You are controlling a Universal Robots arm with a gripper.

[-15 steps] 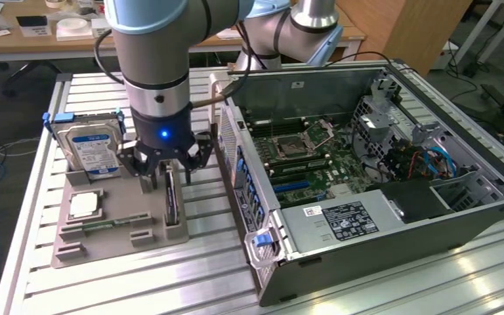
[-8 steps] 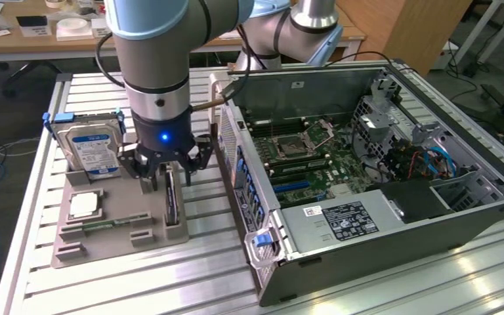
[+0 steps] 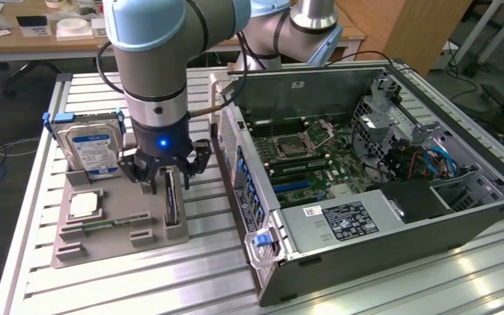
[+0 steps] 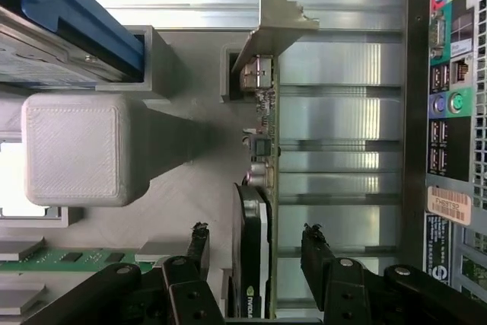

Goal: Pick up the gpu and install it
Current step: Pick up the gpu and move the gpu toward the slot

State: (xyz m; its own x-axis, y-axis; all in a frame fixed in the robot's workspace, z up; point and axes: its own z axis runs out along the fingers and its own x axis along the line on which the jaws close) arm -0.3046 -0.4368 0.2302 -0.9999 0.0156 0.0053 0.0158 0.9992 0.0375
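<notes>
One hard drive (image 3: 94,147) stands leftmost in the exterior view, in a grey holder (image 3: 103,252). Next comes the gpu (image 3: 172,200) on edge, with the gripper (image 3: 166,176) spread wide astride it. The wrist view shows its fingers (image 4: 199,245) clear of both faces. Rightward, an open computer case (image 3: 409,243) lies on the slatted metal table (image 3: 147,282), with desks (image 3: 50,44) behind.

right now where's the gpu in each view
Exterior view: the gpu stands on edge in the grey holder, under the gripper, toward the exterior view's left.
Wrist view: the gpu is seen edge-on, between the open gripper's two fingers.
Shared landmark: the blue-framed hard drive standing beside it.
</notes>
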